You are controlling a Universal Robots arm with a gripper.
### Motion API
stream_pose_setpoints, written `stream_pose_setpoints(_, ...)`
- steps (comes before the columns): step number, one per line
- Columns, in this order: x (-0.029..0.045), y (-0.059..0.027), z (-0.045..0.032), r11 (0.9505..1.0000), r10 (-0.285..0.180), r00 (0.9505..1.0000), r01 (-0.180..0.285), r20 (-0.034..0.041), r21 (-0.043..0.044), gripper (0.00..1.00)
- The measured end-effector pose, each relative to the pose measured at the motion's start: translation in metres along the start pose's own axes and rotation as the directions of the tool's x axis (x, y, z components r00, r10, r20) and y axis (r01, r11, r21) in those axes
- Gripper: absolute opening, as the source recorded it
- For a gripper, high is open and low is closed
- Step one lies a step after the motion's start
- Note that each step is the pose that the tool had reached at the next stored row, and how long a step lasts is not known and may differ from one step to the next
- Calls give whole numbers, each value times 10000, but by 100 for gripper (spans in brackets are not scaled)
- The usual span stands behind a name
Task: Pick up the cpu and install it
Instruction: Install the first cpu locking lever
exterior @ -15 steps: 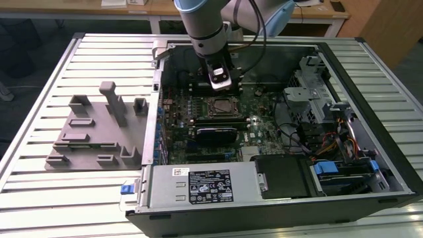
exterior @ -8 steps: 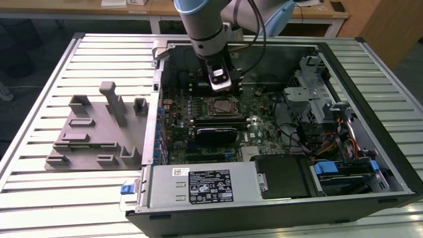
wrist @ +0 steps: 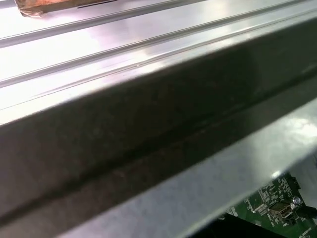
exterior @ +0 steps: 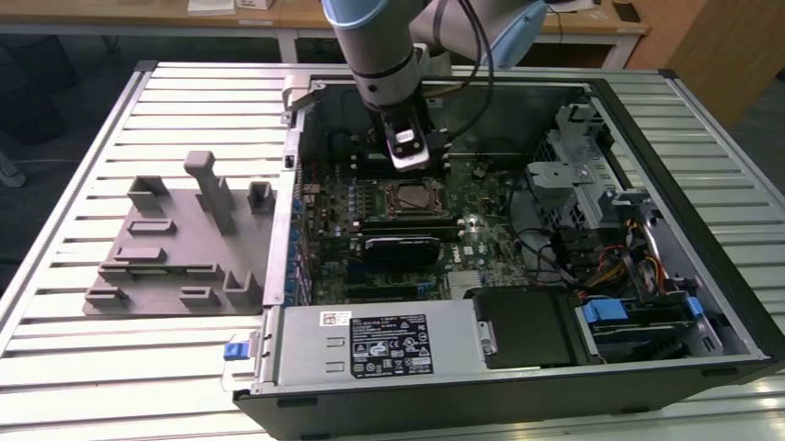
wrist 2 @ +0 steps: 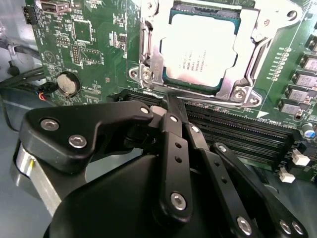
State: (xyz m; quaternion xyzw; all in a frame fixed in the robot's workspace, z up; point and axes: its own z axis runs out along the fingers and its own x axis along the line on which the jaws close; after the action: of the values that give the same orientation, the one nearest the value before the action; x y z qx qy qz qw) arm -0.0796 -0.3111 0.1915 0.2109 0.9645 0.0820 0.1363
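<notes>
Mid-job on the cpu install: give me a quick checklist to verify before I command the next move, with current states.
1. cpu lying in the socket frame: ok, it sits flat inside the frame in the second wrist view.
2. gripper free of the cpu: ok, fingers together, nothing between them.
3. Fingertips apart from the socket frame: cannot tell, they sit right at its edge.
4. Socket lever latched: cannot tell.
5. Arm inside the computer case, apart from its walls: ok in the exterior view.
6. grey tray holds no chip: ok.
</notes>
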Motion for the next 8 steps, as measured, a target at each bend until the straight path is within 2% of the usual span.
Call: stream_pose_setpoints(8,-3,-30,28,10000,2,10000,-2,-2,-1,11)
